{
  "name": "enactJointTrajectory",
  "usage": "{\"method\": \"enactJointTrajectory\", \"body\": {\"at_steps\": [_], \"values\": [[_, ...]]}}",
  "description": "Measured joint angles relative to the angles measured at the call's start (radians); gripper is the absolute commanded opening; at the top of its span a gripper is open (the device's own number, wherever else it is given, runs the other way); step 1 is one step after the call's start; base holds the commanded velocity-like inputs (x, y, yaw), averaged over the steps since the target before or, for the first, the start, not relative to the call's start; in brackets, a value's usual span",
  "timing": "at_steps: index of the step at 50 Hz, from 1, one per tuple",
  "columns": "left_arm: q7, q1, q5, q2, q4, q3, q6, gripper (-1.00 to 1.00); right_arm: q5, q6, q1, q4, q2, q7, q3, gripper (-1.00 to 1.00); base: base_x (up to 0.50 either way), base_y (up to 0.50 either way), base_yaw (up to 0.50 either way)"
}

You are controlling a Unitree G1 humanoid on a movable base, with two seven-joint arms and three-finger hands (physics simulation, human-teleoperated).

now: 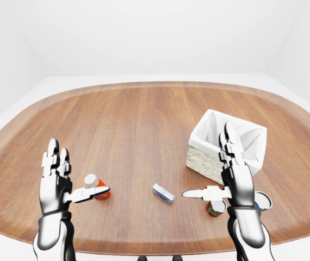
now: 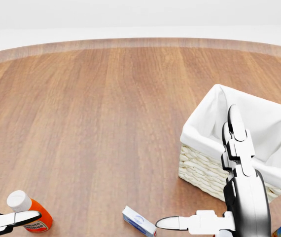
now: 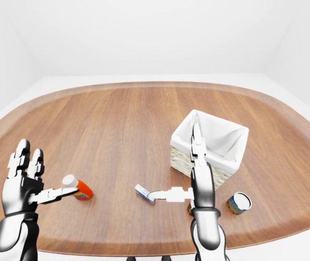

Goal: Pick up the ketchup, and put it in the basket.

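Two hands are raised over the wooden table, both with fingers spread and holding nothing. The left hand stands palm-inward at the lower left of the left-eye view, its thumb reaching sideways across the ketchup bottle; whether the thumb touches the bottle cannot be told. The bottle lies tilted on the table near the lower-left edge, its long axis running from the white cap at upper left to the orange body at lower right in the head view. The right hand is open too, fingers pointing up, thumb stretched left. The basket, white-lined wicker, sits right of centre, well apart from the bottle. A small blue-and-white box lies between them. Two cans stand near the right hand.
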Motion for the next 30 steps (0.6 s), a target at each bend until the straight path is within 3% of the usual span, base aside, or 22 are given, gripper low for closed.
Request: {"method": "enactJointTrajectory", "body": {"at_steps": [6,30], "values": [[0.0,-0.003,0.006,0.008,0.045,0.017,-0.027,1.0,0.001,-0.002,0.0,0.002,0.0,0.001,0.0,1.0,0.0,0.0,0.0],[0.023,-0.04,0.028,0.041,0.188,0.02,-0.027,1.0,0.002,-0.006,-0.003,0.005,-0.001,0.001,0.005,1.0,0.0,0.0,0.0]]}}
